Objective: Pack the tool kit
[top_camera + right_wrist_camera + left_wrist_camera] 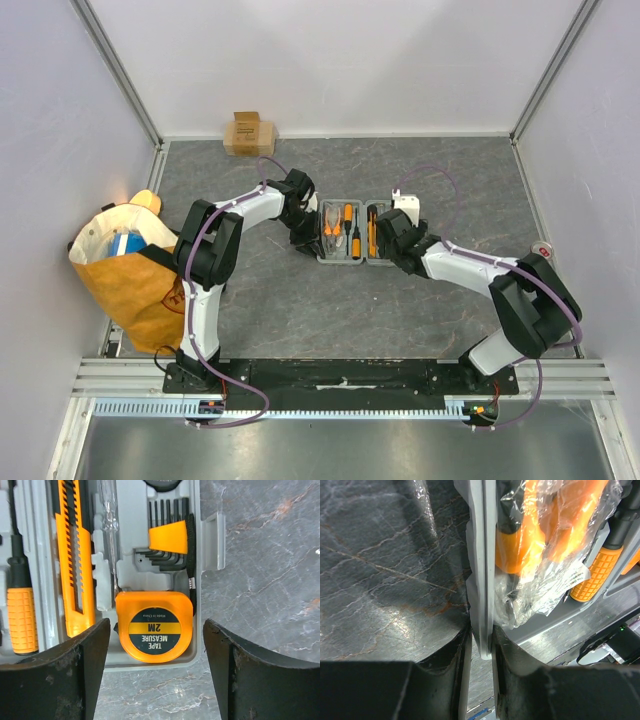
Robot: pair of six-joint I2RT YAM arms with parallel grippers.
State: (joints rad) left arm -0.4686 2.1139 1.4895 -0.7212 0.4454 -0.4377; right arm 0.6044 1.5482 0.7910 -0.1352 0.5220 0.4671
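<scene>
The grey tool kit case (348,232) lies open and flat in the middle of the table, with orange-and-black tools in both halves. My left gripper (305,225) is at its left side. In the left wrist view the left gripper (482,650) is shut on the case's thin grey rim (484,580), beside plastic-wrapped orange pliers (545,540). My right gripper (392,228) hovers over the right half. In the right wrist view the right gripper (156,635) is open and holds nothing. The orange tape measure (155,626) sits in its pocket between the fingers, below the hex keys (167,537) and to the right of the utility knife (75,555).
A small brown cardboard box (249,132) stands at the back wall. A yellow-orange bag (130,275) leans at the left wall beside the left arm's base. Bare grey stone-patterned tabletop (330,320) lies in front of the case.
</scene>
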